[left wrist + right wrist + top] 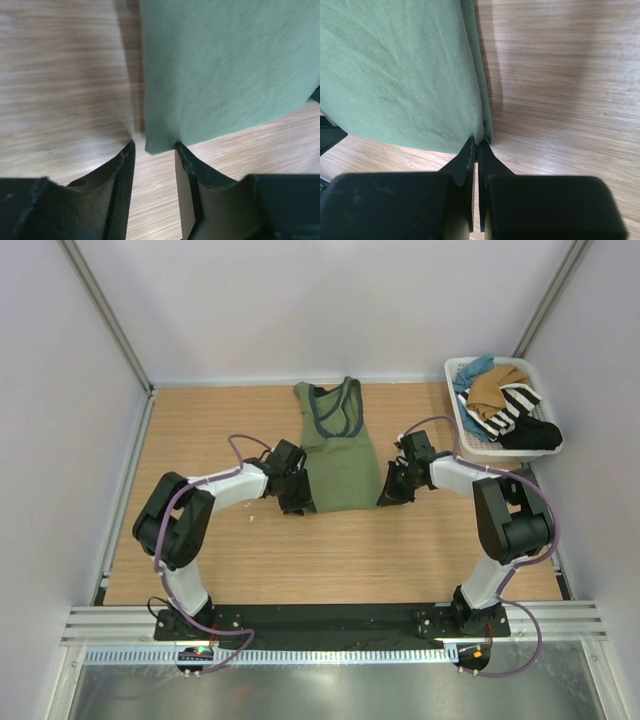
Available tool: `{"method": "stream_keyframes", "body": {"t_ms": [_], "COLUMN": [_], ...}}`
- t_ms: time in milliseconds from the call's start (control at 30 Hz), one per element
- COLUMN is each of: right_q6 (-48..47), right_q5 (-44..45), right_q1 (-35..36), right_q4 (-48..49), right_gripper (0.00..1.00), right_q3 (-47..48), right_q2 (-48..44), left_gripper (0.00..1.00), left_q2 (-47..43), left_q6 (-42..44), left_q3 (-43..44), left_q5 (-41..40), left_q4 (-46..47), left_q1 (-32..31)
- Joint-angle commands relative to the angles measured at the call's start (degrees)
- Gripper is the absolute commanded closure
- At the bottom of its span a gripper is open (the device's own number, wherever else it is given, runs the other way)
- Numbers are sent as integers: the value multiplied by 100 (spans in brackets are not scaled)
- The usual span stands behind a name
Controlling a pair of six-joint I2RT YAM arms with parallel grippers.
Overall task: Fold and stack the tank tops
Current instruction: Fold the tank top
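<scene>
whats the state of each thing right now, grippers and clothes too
green tank top: laid flat on the table, unfolded, neck away from the arms
left gripper: jaws apart around its near left corner, not yet pinched
right gripper: shut on its near right corner
basket: at the table's far right corner, piled with clothes
tan tank top: crumpled in the basket

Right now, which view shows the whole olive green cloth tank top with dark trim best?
Top external: the olive green cloth tank top lies flat, whole, straps away from the arms. Left wrist shows only its bottom corner between the left gripper's parted fingers; right wrist only its side edge, pinched by the shut right gripper.
</scene>
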Motion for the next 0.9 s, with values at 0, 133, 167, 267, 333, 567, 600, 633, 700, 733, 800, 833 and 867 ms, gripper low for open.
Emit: {"method": "stream_keyframes", "body": {"t_ms": [0, 133, 167, 267, 333, 567, 600, 633, 700, 733, 800, 833, 867], "right_q6": [-36, -1, 8, 17, 8, 61, 61, 61, 96, 122, 236, 367, 430], "right_q5": [-23, -41, -50, -59, -59, -24, 29, 99, 170, 266, 389, 529, 556], "right_q1": [7, 7, 16, 16, 25, 95, 121, 183, 262, 410, 604, 823, 947], "right_q4": [1, 62, 71, 71, 45, -17, -69, -130, -297, -376, -569, -623, -684], "right_gripper": [99, 99, 99, 99, 99, 99, 99, 99, 99, 99, 96, 95, 95], "right_q3": [-163, -312, -321, -330, -321, -452, -496, -592, -716, -856, -988, -1111, -1164], "right_q2": [-265, -370, -388, -405, -397, -616, -686, -756, -1090, -1221, -1652, -1767, -1994], "left_gripper": [59, 60, 60, 61, 62, 100, 100, 100, 100, 100, 100, 100, 100], "left_q2": [-522, -628, -567, -347, -241, -187, -284, -511, -802, -1099, -1373, -1609, -1725], "left_q6": [-43, -26, -26, -34, -8, 1, 10, 36, 27, 1, -43, -104, -139], "left_q3": [-240, -363, -355, -294, -179, -143, -301, -389, -704, -828, -1127, -1215, -1425], "left_q5": [-209, -183, -157, 54, 63, -251, -297, -315, -202, -148, -112, -139, -165], "left_q4": [9, 88, 132, 316, 299, -52, -105, -183, -237, -228, -281, -385, -412], "left_q1": [-47, -56, -56, -65, -91, -188, -188, -188, -196, -223, -371, -424, -486]}}
